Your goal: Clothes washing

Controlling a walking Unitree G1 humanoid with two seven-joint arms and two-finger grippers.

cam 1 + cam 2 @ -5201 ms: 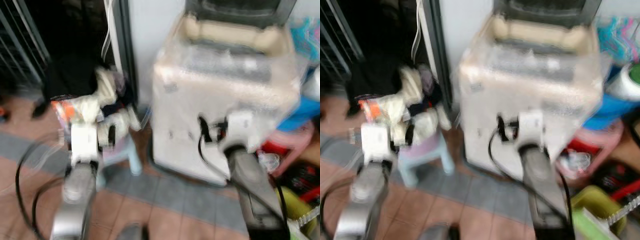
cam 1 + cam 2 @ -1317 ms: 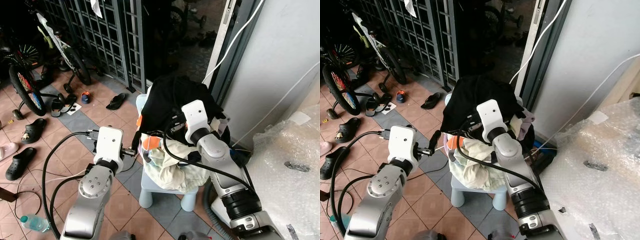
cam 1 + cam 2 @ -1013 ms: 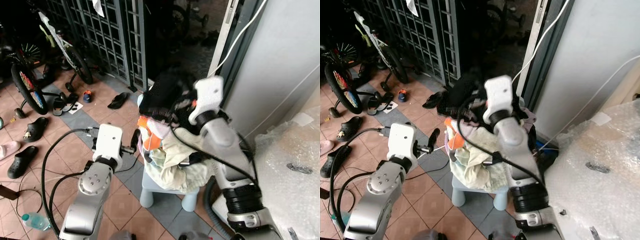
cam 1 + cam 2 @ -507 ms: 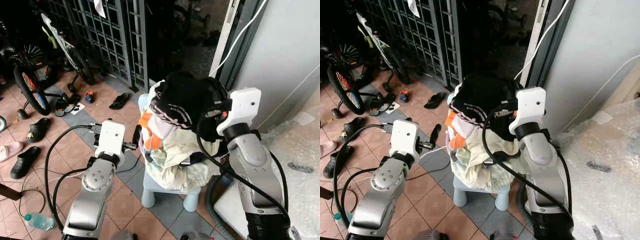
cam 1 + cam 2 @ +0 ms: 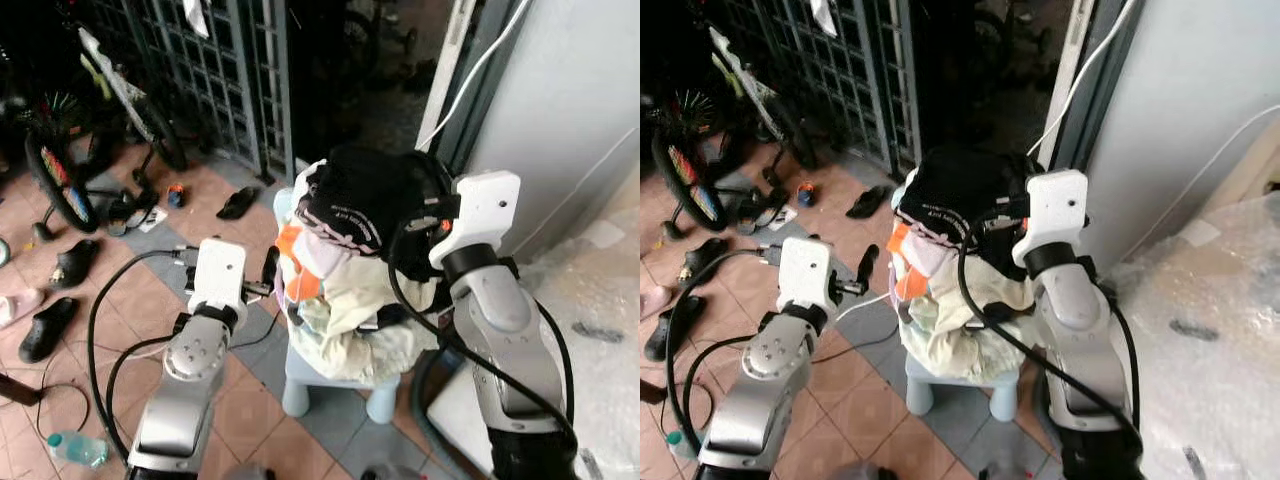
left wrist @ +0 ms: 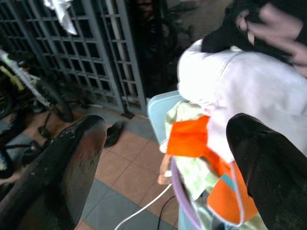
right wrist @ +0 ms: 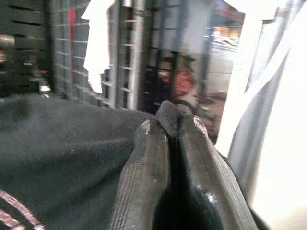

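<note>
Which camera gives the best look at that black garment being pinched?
The left eye view: the black garment tops the pile. The right wrist view shows a fold between the right gripper fingers; the left wrist view shows an edge.

Black garment, orange cloth.

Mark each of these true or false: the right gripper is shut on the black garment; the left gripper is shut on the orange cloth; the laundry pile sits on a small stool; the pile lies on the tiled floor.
1. The right gripper is shut on the black garment. True.
2. The left gripper is shut on the orange cloth. False: its fingers are spread open, beside the laundry pile.
3. The pile sits on a small stool. True.
4. The pile lies on the tiled floor. False: it is raised on the stool.
</note>
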